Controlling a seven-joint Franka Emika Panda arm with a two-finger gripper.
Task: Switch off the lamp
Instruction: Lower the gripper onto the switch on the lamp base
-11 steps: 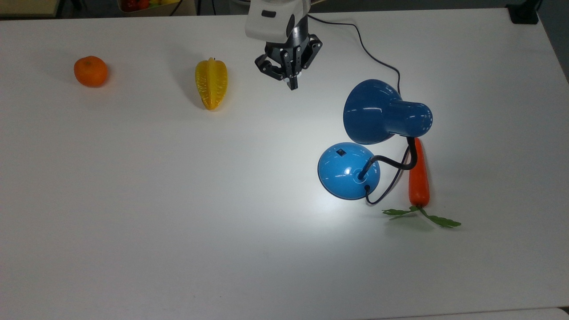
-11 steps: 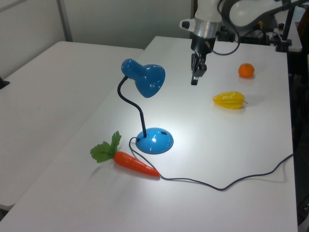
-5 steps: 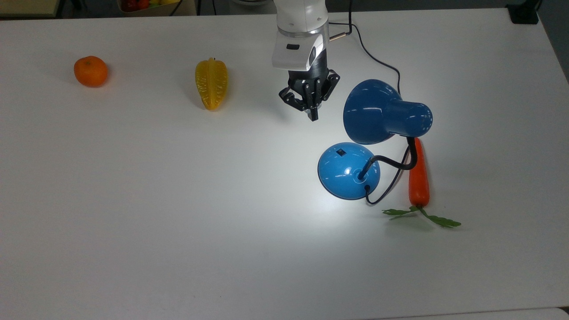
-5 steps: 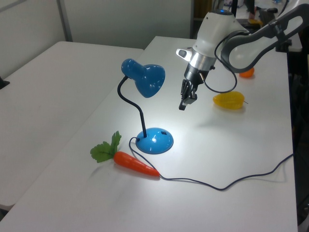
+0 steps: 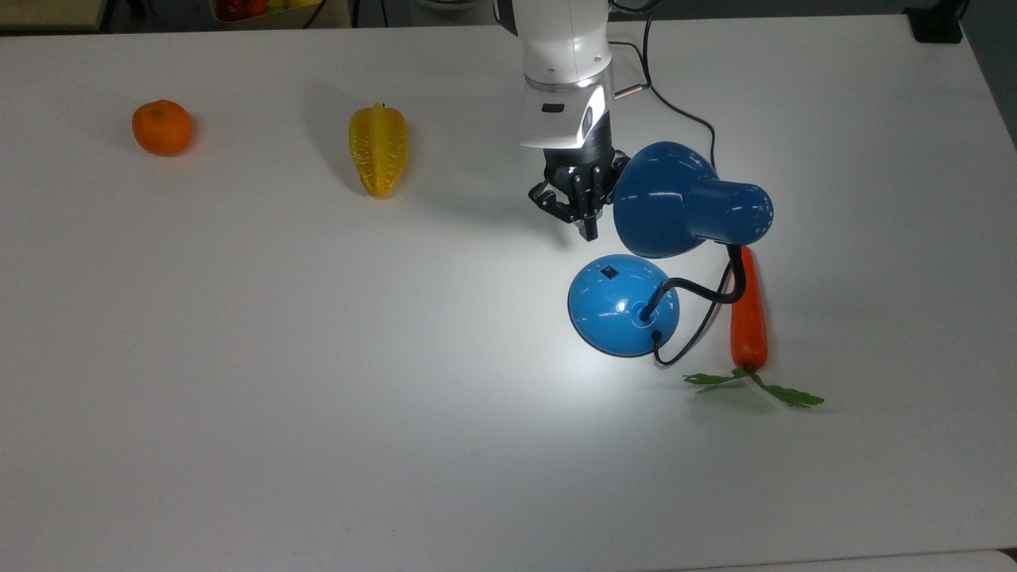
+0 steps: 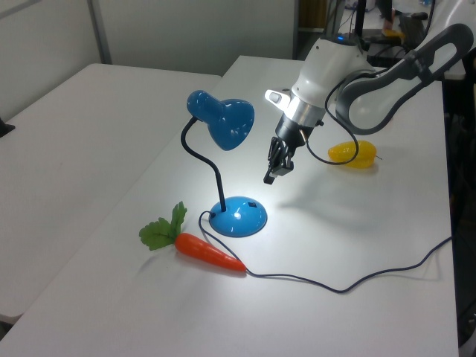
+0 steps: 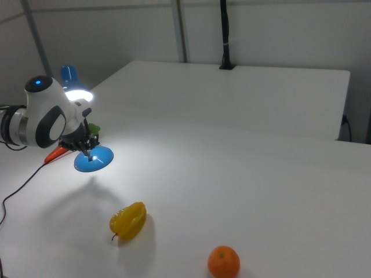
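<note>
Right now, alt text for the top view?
A white robot arm's gripper, fingers shut, hangs just above the lit blue lamp, whose light pools on the white table. A carrot lies beside the lamp base on the top view's right; a yellow starfruit and an orange sit far left.

The white arm [image 6: 349, 82] reaches down, its black gripper [image 5: 587, 231] pointing downward with fingers [image 6: 269, 177] pressed together.

Lamp shade [image 5: 675, 202] crowding base switch [image 5: 609, 272]; open table [image 5: 318, 357] on top view's left.
</note>
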